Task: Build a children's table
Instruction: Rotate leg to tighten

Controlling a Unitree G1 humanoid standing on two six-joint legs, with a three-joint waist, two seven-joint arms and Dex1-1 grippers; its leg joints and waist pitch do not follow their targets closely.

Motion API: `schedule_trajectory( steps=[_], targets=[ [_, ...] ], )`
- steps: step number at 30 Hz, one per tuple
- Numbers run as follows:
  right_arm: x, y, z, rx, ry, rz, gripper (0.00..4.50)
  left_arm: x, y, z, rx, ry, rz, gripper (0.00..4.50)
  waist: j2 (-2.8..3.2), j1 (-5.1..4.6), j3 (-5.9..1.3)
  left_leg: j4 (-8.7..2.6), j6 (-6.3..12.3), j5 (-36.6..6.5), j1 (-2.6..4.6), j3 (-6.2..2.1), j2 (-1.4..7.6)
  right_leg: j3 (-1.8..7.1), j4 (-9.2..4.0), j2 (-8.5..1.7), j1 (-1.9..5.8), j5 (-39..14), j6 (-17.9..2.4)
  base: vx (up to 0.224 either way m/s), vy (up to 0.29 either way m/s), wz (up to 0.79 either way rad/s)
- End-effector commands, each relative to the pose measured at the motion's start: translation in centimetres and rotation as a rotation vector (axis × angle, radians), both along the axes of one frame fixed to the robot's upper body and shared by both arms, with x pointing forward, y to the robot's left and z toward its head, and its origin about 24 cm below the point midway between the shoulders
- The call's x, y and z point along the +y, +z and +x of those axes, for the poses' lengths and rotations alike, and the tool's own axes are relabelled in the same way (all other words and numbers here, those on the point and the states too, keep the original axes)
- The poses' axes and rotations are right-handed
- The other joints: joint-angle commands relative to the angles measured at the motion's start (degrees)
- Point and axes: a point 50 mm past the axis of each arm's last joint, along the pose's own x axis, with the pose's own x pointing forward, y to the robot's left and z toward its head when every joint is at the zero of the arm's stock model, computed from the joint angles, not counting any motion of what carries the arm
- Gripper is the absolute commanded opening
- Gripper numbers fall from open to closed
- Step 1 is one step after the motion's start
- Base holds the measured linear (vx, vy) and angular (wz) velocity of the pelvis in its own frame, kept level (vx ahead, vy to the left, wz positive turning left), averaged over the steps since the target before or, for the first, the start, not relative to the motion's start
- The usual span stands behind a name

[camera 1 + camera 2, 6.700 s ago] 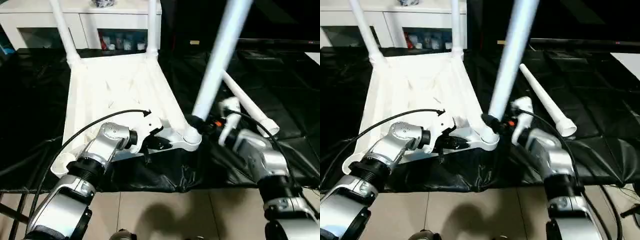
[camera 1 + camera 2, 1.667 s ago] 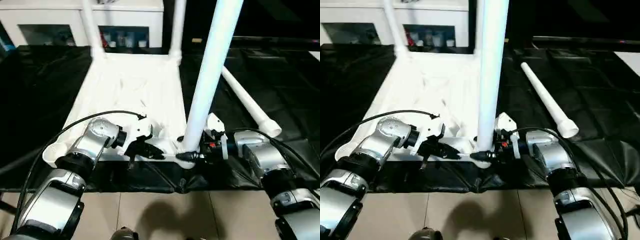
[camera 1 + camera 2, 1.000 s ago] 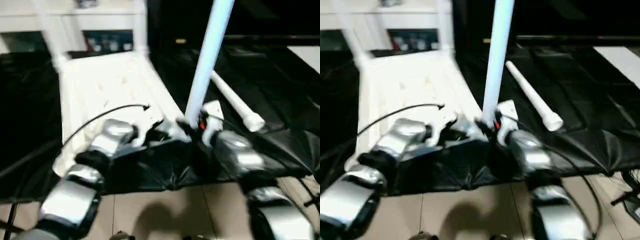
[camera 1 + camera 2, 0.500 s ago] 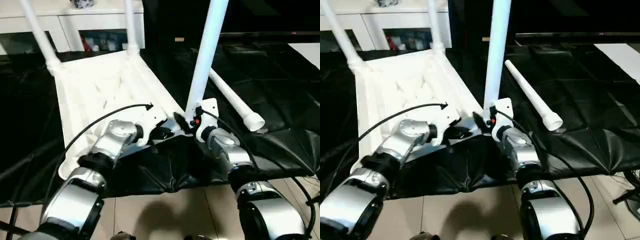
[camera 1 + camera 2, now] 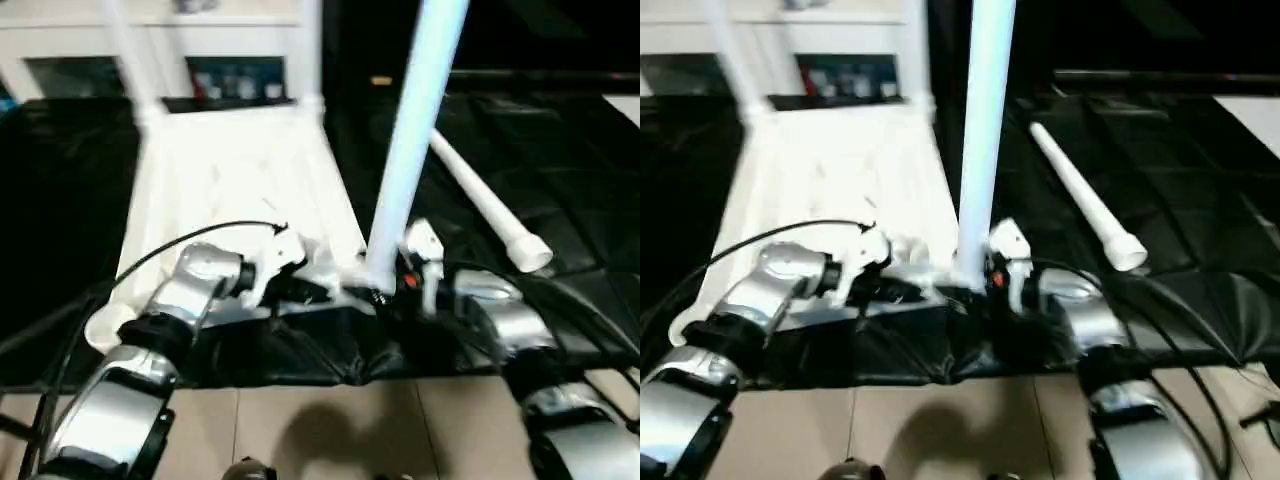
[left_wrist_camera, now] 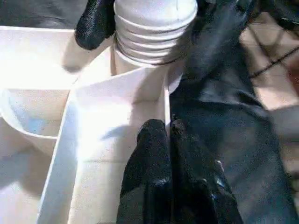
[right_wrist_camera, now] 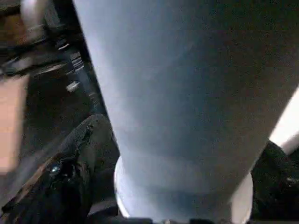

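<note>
While the upside-down tabletop point(image 5: 235, 190) is steadied via its rib by the clenched left pincer point(image 6: 167, 133), the leg point(image 5: 410, 150) is straddled at its base by the right pincer point(image 5: 385, 295), spread wide, prob. for screwing in.

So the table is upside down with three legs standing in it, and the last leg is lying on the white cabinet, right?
Not quite. The upturned table has three legs standing, but the last leg lies on the black sheet to its right, not on the cabinet, as the left eye view shows.
</note>
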Motion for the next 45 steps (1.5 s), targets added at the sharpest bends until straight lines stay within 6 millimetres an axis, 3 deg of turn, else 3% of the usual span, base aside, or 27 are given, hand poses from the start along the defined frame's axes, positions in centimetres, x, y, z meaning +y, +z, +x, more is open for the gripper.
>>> schedule_trajectory(
  steps=[1, 2, 3, 8, 17, 18, 20, 23, 24, 26, 29, 30, 31, 32, 34, 35, 38, 40, 41, 45],
  targets=[
    [0.9, -0.2, -0.9, 0.036, 0.151, -0.03, 3.78, -1.6, 1.3, -0.1, -0.041, -0.119, -0.053, 0.0, -0.03, -0.09, -4.34, -4.01, 2.81, -15.6, 1.48, -1.06, 3.0, 3.03, -3.59, -3.97, 2.65, -16.2, -13.0, 0.0, 0.0, 0.0],
    [0.9, -0.2, -0.9, 0.036, 0.151, -0.03, 3.78, -1.6, 1.3, -0.1, -0.041, -0.119, -0.053, 0.0, -0.06, -0.01, -4.36, -4.0, 2.71, -15.5, 1.45, -1.09, 3.02, 3.04, -3.56, -4.06, 2.68, -16.2, -13.0, 0.0, 0.0, 0.0],
    [0.7, -0.2, -1.0, 0.046, 0.173, -0.041, 3.51, -1.5, 1.3, -0.2, -0.036, -0.135, -0.049, 0.0, -0.12, 0.1, -4.42, -4.02, 2.59, -14.9, 1.3, -1.17, 3.01, 3.02, -3.47, -4.08, 2.81, -16.0, -13.0, 0.0, 0.0, 0.0],
    [0.4, -0.1, -1.1, 0.071, 0.23, -0.081, 3.22, -1.3, 1.3, -0.3, -0.018, -0.178, -0.029, 0.0, 0.38, 0.54, -4.57, -4.01, 2.12, -14.9, 1.47, -1.25, 3.01, 2.93, -3.34, -3.96, 2.77, -14.6, -13.3, 0.0, 0.0, 0.0],
    [0.8, -0.3, -1.4, 0.088, 0.243, -0.071, 2.81, -1.1, 1.2, -0.3, -0.013, -0.164, -0.029, 0.0, 0.07, 0.61, -4.57, -4.02, 1.96, -14.8, 1.38, -1.29, 3.02, 2.9, -3.3, -4.05, 2.89, -14.9, -13.2, 0.0, 0.0, 0.0],
    [1.1, -0.5, -1.3, 0.081, 0.182, -0.042, 2.81, -1.2, 1.2, 0.1, -0.025, -0.105, -0.035, 0.0, -0.15, 0.58, -4.57, -4.01, 2.11, -14.5, 1.32, -1.27, 3.03, 2.91, -3.26, -4.05, 2.87, -14.7, -13.2, 0.0, 0.0, 0.0],
    [1.5, -0.8, -0.7, 0.046, 0.027, -0.011, 2.81, -1.7, 1.3, 0.9, -0.055, 0.018, -0.039, 0.0, -0.02, 0.55, -4.44, -4.11, 1.43, -14.5, 1.32, -1.32, 3.1, 2.99, -3.3, -4.16, 2.7, -15.6, -12.7, 0.0, 0.0, 0.0],
    [1.8, -1.6, 0.6, 0.014, -0.237, -0.027, 2.79, -2.7, 1.5, 1.7, -0.07, 0.135, -0.061, 0.0, 0.0, 0.18, -4.22, -4.39, -0.32, -17.2, 1.53, -1.62, 2.9, 2.84, -4.12, -4.46, 2.75, -22.3, -10.7, 0.0, 0.0, 0.0],
    [1.9, -2.0, 0.9, 0.01, -0.33, -0.039, 2.79, -3.3, 1.6, 1.8, -0.079, 0.167, -0.073, 0.0, 0.12, -0.31, -4.05, -4.57, -1.21, -18.0, 1.52, -1.77, 2.88, 2.92, -4.15, -4.39, 2.51, -22.7, -10.6, 0.0, 0.0, 0.0],
    [2.1, -2.4, 1.2, 0.009, -0.43, -0.05, 2.78, -4.0, 1.7, 2.0, -0.087, 0.205, -0.086, 0.0, -0.09, -1.39, -4.11, -4.68, -1.96, -19.0, 1.34, -2.02, 2.59, 2.71, -4.26, -4.32, 2.85, -23.9, -9.9, 0.0, 0.0, 0.0],
    [2.6, -2.8, 1.4, 0.027, -0.542, -0.035, 2.78, -4.9, 1.7, 2.2, -0.082, 0.246, -0.106, 0.0, -0.08, -2.12, -4.12, -4.38, -0.76, -18.7, 1.41, -1.83, 2.29, 2.82, -4.71, -4.31, 2.67, -23.8, -9.8, 0.0, 0.0, 0.0],
    [3.5, -3.4, 1.6, 0.039, -0.671, -0.034, 2.78, -6.3, 1.6, 2.1, -0.082, 0.278, -0.127, 0.0, 0.08, -2.12, -4.24, -4.28, 0.05, -17.2, 1.1, -1.76, 2.14, 2.81, -4.58, -4.21, 2.97, -22.4, -9.8, 0.0, 0.0, 0.0],
    [4.0, -3.6, 1.6, 0.041, -0.703, -0.035, 2.78, -6.8, 1.6, 2.0, -0.081, 0.288, -0.134, 0.0, 0.09, -2.28, -4.21, -4.33, 0.02, -16.8, 1.18, -1.62, 2.29, 2.99, -4.58, -4.21, 2.66, -21.7, -10.0, 0.0, 0.0, 0.0],
    [4.5, -3.5, 1.6, 0.024, -0.707, -0.035, 2.78, -7.2, 1.4, 1.9, -0.08, 0.292, -0.14, 0.0, 0.11, -2.46, -4.31, -4.31, -0.05, -16.3, 1.2, -1.71, 2.19, 2.8, -4.47, -4.05, 2.83, -21.0, -10.3, 0.0, 0.0, 0.0],
    [5.0, -3.3, 1.7, -0.014, -0.715, -0.025, 2.78, -7.5, 1.3, 1.7, -0.073, 0.296, -0.148, 0.0, 0.57, -2.52, -4.41, -4.14, 0.68, -16.0, 1.34, -1.51, 2.07, 2.85, -4.42, -3.86, 2.71, -19.1, -10.8, 0.0, 0.0, 0.0],
    [5.0, -3.2, 1.7, -0.015, -0.715, -0.024, 3.12, -7.6, 1.3, 1.7, -0.073, 0.297, -0.149, 0.0, 0.48, -2.58, -4.45, -4.14, 0.93, -15.9, 1.29, -1.44, 2.07, 2.85, -4.42, -3.81, 2.74, -18.6, -10.8, 0.0, 0.0, 0.0],
    [5.2, -2.8, 1.9, -0.023, -0.722, 0.02, 3.47, -7.5, 1.0, 1.5, -0.082, 0.279, -0.129, 0.0, 0.57, -2.62, -4.47, -4.15, 1.75, -16.0, 1.2, -1.41, 2.02, 2.81, -4.4, -3.75, 2.91, -18.0, -11.0, 0.0, 0.0, 0.0],
    [4.8, -2.4, 2.0, -0.034, -0.696, 0.034, 3.56, -7.1, 0.9, 1.5, -0.089, 0.273, -0.119, 0.0, 0.61, -2.58, -4.49, -4.21, 2.04, -16.0, 1.22, -1.44, 2.15, 2.79, -4.28, -3.7, 2.97, -17.5, -11.2, 0.0, 0.0, 0.0],
    [4.5, -2.3, 2.1, -0.04, -0.686, 0.036, 3.65, -6.9, 0.9, 1.5, -0.091, 0.266, -0.115, 0.0, 0.31, -2.6, -4.49, -4.22, 2.18, -15.8, 1.18, -1.4, 2.18, 2.78, -4.31, -3.67, 3.0, -17.4, -11.2, 0.0, 0.0, 0.0],
    [3.2, -1.8, 2.2, -0.067, -0.628, 0.043, 3.92, -6.1, 0.8, 1.3, -0.09, 0.225, -0.108, 0.0, 0.42, -2.3, -4.58, -4.05, 3.09, -14.6, 1.08, -1.27, 2.2, 2.82, -4.12, -3.75, 3.12, -15.8, -11.7, 0.0, 0.0, 0.0]
  ],
)
